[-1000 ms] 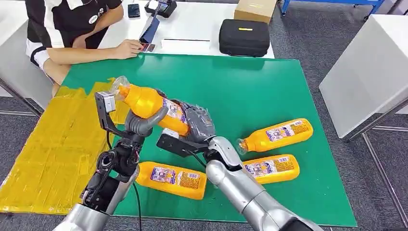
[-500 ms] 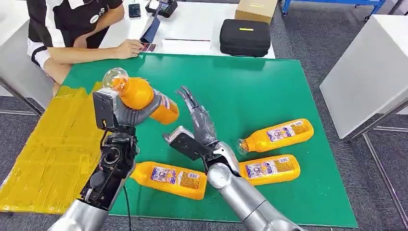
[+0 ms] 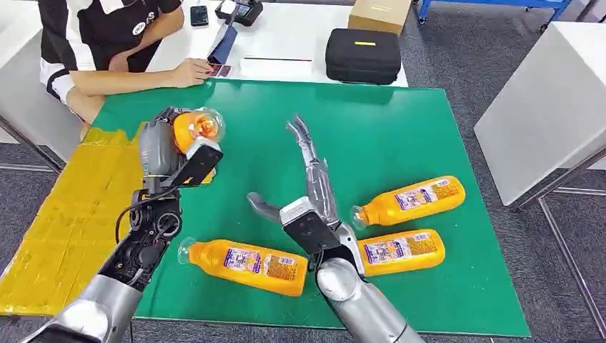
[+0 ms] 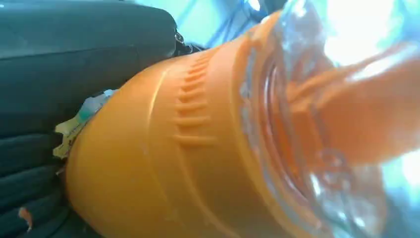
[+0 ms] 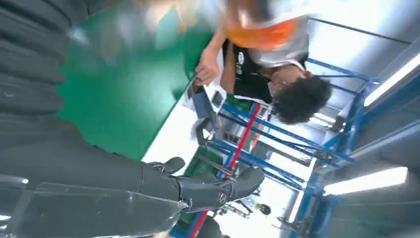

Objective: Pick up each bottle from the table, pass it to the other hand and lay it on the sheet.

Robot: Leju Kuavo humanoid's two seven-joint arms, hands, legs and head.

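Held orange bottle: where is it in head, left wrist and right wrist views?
Head view: the held bottle is upper left, in the left hand, clear cap end toward the camera, above the sheet's edge.
Left wrist view: it spans most of the picture, dark fingers beside it.
Right wrist view: a blurred orange shape at the top, probably it.
Shared landmark: the green mat.

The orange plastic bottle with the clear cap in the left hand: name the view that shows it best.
The left wrist view: the orange plastic bottle is close, ridges and clear cap plain. The head view shows its capped end within the left hand. The right wrist view gives an orange blur.
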